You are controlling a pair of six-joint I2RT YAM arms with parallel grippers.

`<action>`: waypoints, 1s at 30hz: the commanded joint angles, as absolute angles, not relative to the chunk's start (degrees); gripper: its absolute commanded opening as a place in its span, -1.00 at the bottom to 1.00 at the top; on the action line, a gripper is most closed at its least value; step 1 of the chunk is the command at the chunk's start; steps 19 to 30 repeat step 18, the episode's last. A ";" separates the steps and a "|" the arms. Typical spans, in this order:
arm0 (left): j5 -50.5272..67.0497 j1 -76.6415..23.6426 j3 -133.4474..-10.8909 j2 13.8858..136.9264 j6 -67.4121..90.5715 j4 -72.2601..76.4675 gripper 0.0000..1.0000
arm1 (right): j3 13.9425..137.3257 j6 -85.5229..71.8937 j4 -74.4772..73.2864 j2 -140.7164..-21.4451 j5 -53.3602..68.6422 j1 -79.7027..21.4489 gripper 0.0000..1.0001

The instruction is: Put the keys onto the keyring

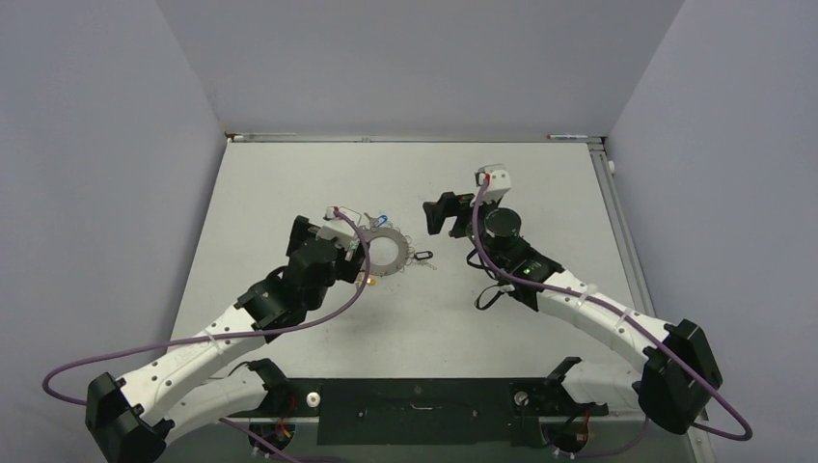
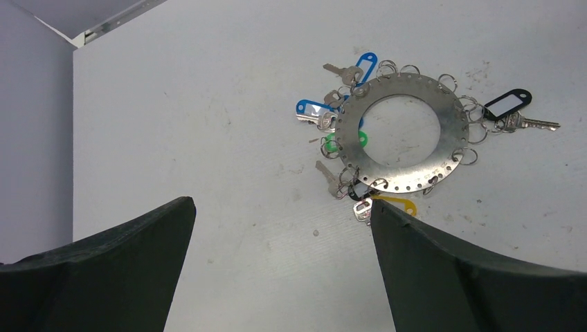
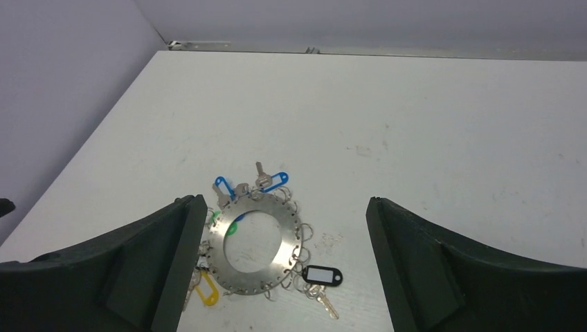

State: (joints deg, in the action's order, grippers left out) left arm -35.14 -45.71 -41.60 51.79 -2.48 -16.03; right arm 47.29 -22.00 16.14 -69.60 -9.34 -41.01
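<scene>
Tool status: left tool (image 2: 280,207) and right tool (image 3: 285,202) are both hanging wide open, gripping nothing, on either side of the keyring (image 2: 405,173), which is lying flat on the white tabletop (image 2: 208,138). Most keys (image 2: 526,123) are looking hooked around its perforated grey metal rim; one blue-tagged key (image 2: 365,67) is maybe sitting loose, can't tell. Thin, shiny, fiddly stuff.

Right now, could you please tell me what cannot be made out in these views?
Left wrist: a finger of the left gripper cuts off the yellow tag.
Right wrist: the metal rim covers part of the green tag, and a finger of the right gripper covers anything left of the keyring.
Top external: the keys are too small to tell apart.
Every view: whether the blue-tagged keys are linked on is unclear.
</scene>
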 commanded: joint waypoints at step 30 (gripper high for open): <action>-36.93 -45.88 -41.70 49.97 -3.25 -12.66 0.92 | 39.83 -20.36 17.90 -64.49 -10.67 -41.22 0.91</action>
